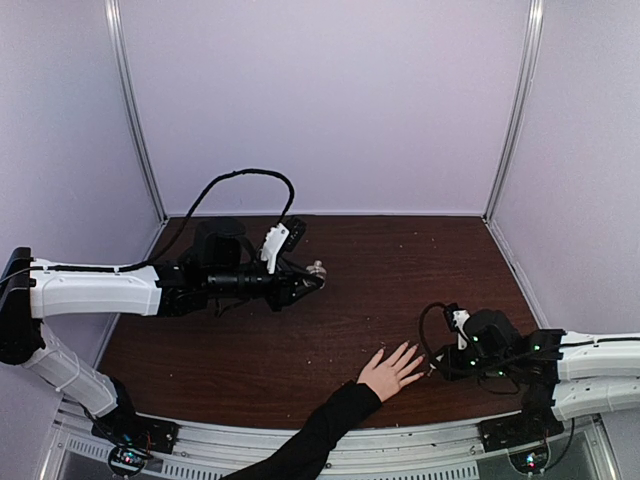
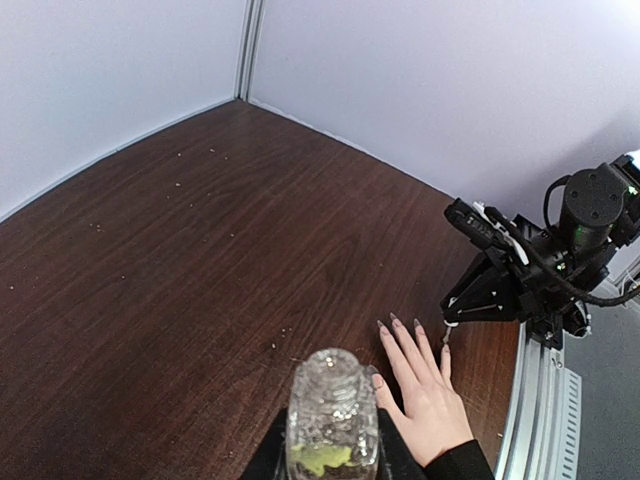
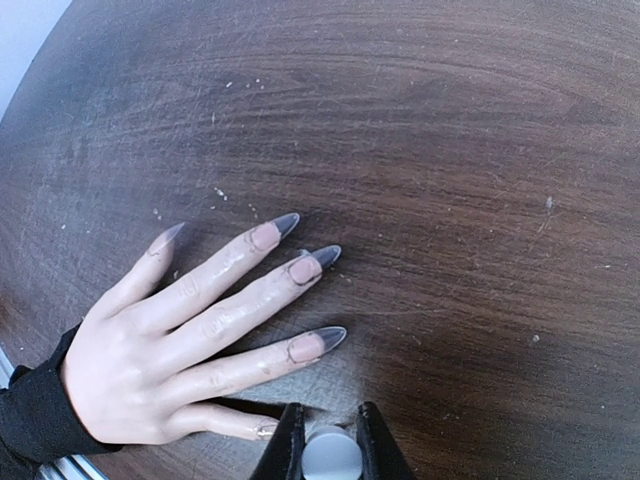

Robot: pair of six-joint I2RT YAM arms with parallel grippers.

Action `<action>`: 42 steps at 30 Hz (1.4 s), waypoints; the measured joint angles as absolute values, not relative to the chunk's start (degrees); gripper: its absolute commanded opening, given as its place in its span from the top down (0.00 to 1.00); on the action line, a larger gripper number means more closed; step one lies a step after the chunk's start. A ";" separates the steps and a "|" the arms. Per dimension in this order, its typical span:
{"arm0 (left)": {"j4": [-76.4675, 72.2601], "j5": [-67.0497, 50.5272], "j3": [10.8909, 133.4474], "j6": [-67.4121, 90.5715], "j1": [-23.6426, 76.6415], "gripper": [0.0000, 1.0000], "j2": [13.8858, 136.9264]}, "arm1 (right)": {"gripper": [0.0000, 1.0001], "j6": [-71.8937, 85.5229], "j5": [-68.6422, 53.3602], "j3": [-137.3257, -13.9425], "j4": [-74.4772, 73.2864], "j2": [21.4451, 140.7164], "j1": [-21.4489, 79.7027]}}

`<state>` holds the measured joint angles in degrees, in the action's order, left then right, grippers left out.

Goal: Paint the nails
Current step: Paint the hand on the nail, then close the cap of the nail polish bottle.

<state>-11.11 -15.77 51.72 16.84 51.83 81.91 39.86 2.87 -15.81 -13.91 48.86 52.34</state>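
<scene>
Between my right gripper (image 3: 330, 412) fingers (image 3: 291, 440) sits a pale round cap (image 3: 332, 458), and the two black fingers are clamped on it from either side. Just off that gripper lies the hand (image 3: 150, 350), palm down on the dark wooden table (image 3: 480, 150), fingers spread and pointing toward me. The nails (image 3: 308, 266) are long and pointed, pink at the base and dark and see-through at the tips. The lowest finger of the hand in my right wrist view ends right beside my right gripper's fingertip, its nail so close that I cannot tell whether they touch. The other four nails fan out farther from the gripper. A black sleeve (image 3: 30, 420) covers the wrist behind the hand.

From above, my right gripper (image 1: 432, 372) sits at the fingertip end of the hand (image 1: 390, 372), with the arm reaching in from the near edge of the table (image 1: 400, 260).

My left gripper (image 1: 308, 283) is well away from the hand, farther back on the table and off to the thumb side. It is grasping a small clear glass bottle (image 2: 335, 420) with a ribbed neck and something yellow-green inside. In the left wrist view the bottle stands upright, with the hand (image 2: 430, 400) flat on the table beyond it. The bottle carries no writing I can read.
</scene>
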 measured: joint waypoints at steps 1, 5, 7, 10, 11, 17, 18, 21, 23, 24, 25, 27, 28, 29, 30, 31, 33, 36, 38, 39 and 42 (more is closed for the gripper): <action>-11.11 -15.77 51.72 16.84 51.83 1.00 81.91 | 1.00 40.03 3.07 -15.81 -14.15 48.73 52.34; -11.11 -15.77 51.72 16.84 51.83 1.00 81.91 | 1.00 40.29 4.01 -15.97 -15.51 47.53 52.34; -11.11 -15.77 51.72 16.84 51.81 1.00 81.91 | 1.00 40.23 4.23 -16.43 -16.34 47.09 52.31; -11.11 -15.77 51.72 16.84 51.81 1.00 81.91 | 1.00 39.55 4.51 -17.76 -17.30 46.33 52.29; -11.11 -15.77 51.72 16.84 51.81 1.00 81.91 | 1.00 39.13 4.54 -18.22 -17.50 46.13 52.23; -11.07 -15.79 51.72 16.82 51.81 1.00 81.80 | 1.00 35.33 4.54 -23.79 -20.47 45.43 51.51; -11.03 -15.79 51.72 16.82 51.81 1.00 81.62 | 1.00 34.33 4.51 -25.26 -21.15 45.52 51.29; -11.03 -15.81 51.72 16.80 51.81 1.00 80.79 | 1.00 31.35 4.29 -29.45 -22.31 46.48 50.57; -10.98 -15.81 51.62 16.78 51.81 1.00 80.03 | 1.00 29.19 3.79 -32.62 -23.22 47.79 50.06; -10.92 -15.81 51.51 16.75 51.79 1.00 79.66 | 1.00 28.08 3.55 -33.95 -23.51 48.42 49.89; -10.83 -15.81 51.31 16.64 51.79 1.00 79.26 | 1.00 27.03 3.18 -35.35 -23.90 48.99 49.69; -10.44 -15.84 51.00 16.51 51.79 1.00 78.54 | 1.00 24.99 2.35 -37.56 -24.40 49.82 49.43; -10.24 -15.86 50.87 16.45 51.79 1.00 78.22 | 1.00 23.86 2.04 -38.68 -24.62 50.19 49.32; -10.09 -15.86 50.76 16.40 51.79 1.00 77.97 | 1.00 22.72 1.43 -39.79 -24.86 50.57 49.23; -9.87 -15.88 50.68 16.38 51.79 1.00 77.76 | 1.00 21.78 0.86 -40.93 -25.19 50.96 49.12; -9.61 -16.01 50.59 16.36 51.79 1.00 77.54 | 1.00 20.58 0.23 -42.30 -25.61 51.51 49.12; -9.19 -16.53 50.41 16.16 51.79 1.00 77.30 | 1.00 18.26 -1.15 -44.60 -26.15 52.29 49.10; -8.84 -17.47 50.02 15.94 51.79 1.00 77.14 | 1.00 15.44 -3.25 -47.29 -26.57 52.97 49.10; -8.71 -18.50 49.87 15.73 51.79 1.00 77.12 | 1.00 13.82 -4.86 -48.66 -26.68 53.17 49.10; -8.69 -19.14 49.82 15.64 51.79 1.00 77.12 | 1.00 13.15 -6.00 -49.06 -26.55 53.17 49.10; -8.71 -21.23 49.80 15.31 51.79 1.00 77.08 | 1.00 11.73 -9.76 -49.30 -25.85 53.17 49.10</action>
